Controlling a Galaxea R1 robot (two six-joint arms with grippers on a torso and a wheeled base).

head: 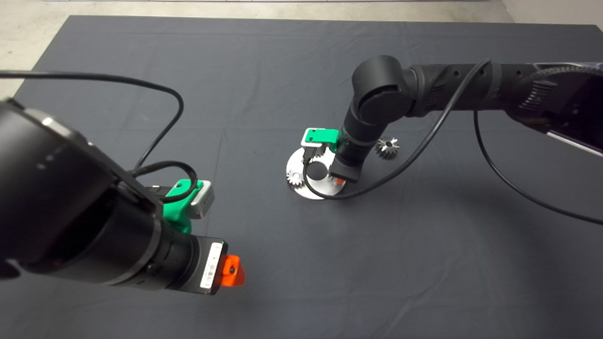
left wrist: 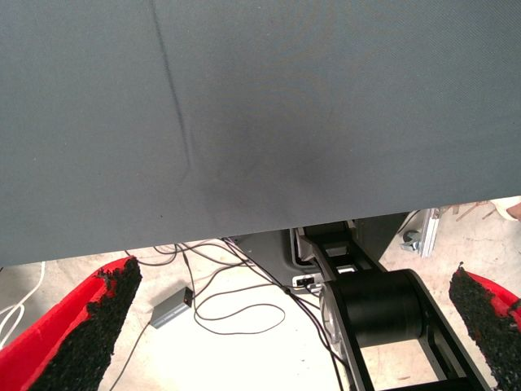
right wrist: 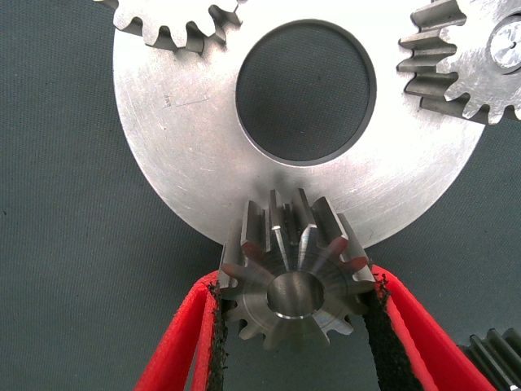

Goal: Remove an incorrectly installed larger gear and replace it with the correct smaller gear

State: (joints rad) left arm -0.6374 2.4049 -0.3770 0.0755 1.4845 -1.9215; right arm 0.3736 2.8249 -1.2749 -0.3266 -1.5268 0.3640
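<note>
My right gripper (right wrist: 297, 314) clamped on larger gear (right wrist: 295, 273) at plate (right wrist: 179, 155) edge. Lift straight up, grip firm. Smaller gear (head: 387, 147) waits on mat beside plate. Left gripper (left wrist: 293, 326) parked, jaws apart.

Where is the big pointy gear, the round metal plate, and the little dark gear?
larger gear (right wrist: 295, 281): right wrist view, on its flat hub face.
round metal plate (right wrist: 179, 155): right wrist view, on its bare face.
smaller gear (head: 387, 147): head view, on its centre.
</note>
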